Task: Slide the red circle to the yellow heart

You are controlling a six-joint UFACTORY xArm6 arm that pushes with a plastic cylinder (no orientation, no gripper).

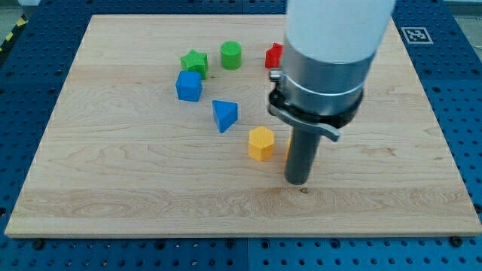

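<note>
A red block (273,56) shows at the view's top, mostly hidden behind the arm, so I cannot make out its shape. A yellow hexagon (260,143) lies in the middle of the board. A thin yellow-orange sliver (288,147) shows just right of it, against the rod; the rest is hidden and its shape is unclear. My tip (298,183) rests on the board just below and to the right of the yellow hexagon, far below the red block.
A green star (194,62), a green circle (231,55) and a blue cube (189,86) sit at the upper left. A blue triangle (224,114) lies left of the hexagon. The wooden board (113,188) sits on a blue pegboard table.
</note>
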